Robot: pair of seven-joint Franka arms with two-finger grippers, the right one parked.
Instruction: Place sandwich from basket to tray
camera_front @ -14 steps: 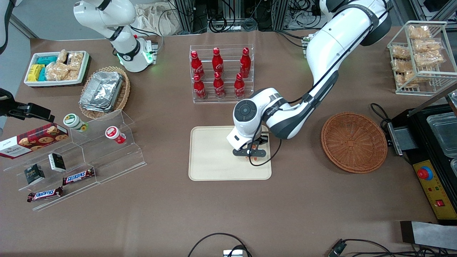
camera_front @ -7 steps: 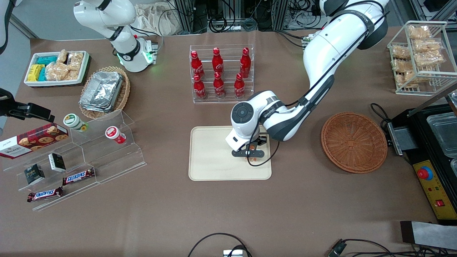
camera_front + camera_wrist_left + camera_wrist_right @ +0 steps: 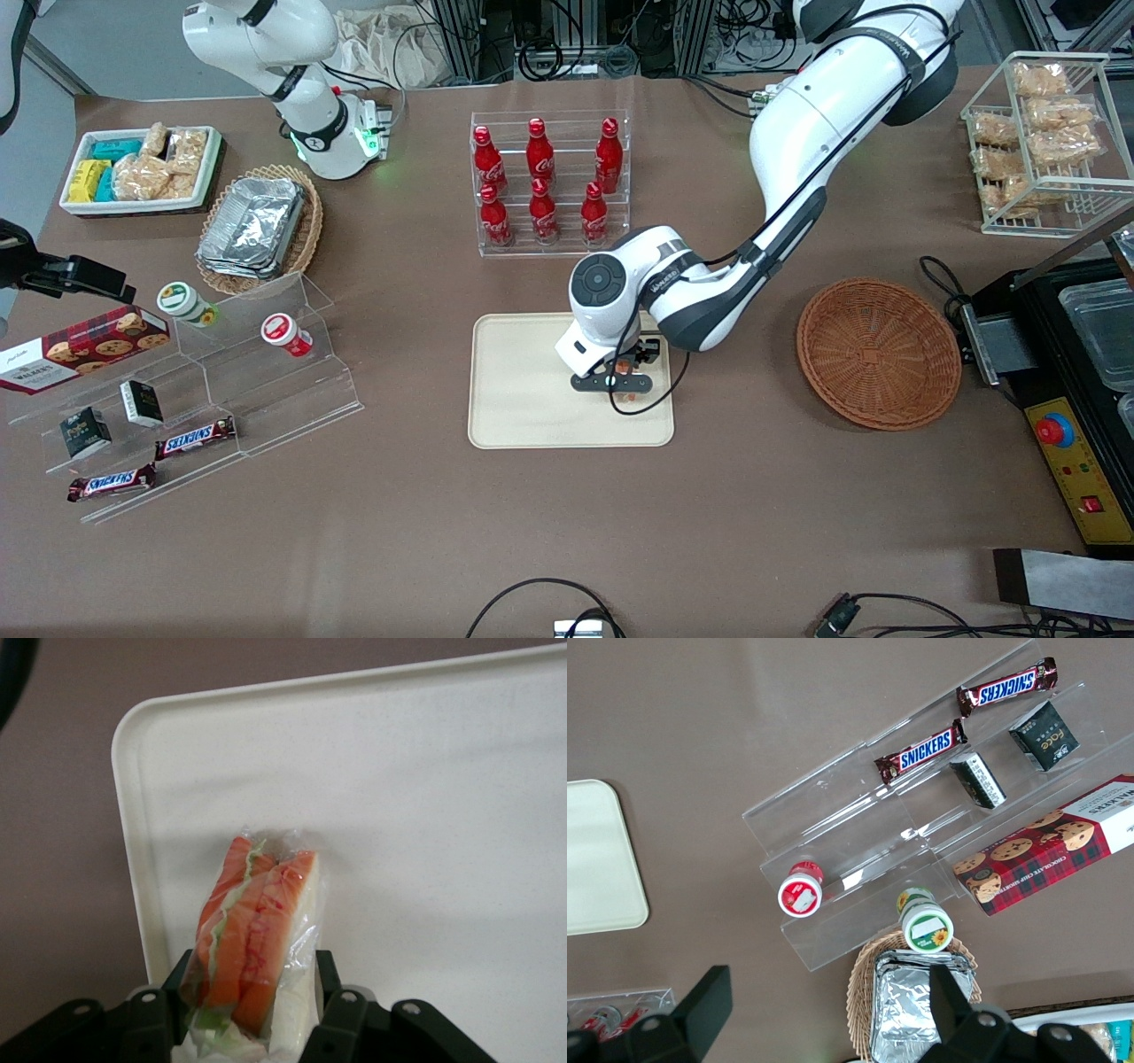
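Note:
The sandwich (image 3: pixel 257 930), a wrapped wedge with orange and green filling on its cut edge, sits between the black fingers (image 3: pixel 326 974) of my left gripper (image 3: pixel 252 979), which has let go of it. It rests on the cream tray (image 3: pixel 443 771), close to one of its short edges. In the front view the gripper (image 3: pixel 620 379) is over the tray (image 3: pixel 523 408), at the end nearer the basket, and only a bit of orange sandwich (image 3: pixel 625 367) shows under the wrist. The round reddish-brown basket (image 3: pixel 877 353) lies toward the working arm's end of the table and holds nothing.
A clear rack of red bottles (image 3: pixel 549 182) stands just farther from the camera than the tray. A wire rack of snacks (image 3: pixel 1045 133) and a black machine (image 3: pixel 1081 354) are by the basket. An acrylic display (image 3: pixel 221 372) and a tan basket of foil containers (image 3: pixel 257 226) lie toward the parked arm's end.
The gripper, now open around the sandwich, has shifted slightly over the tray toward the parked arm's end. The basket and tray have not moved.

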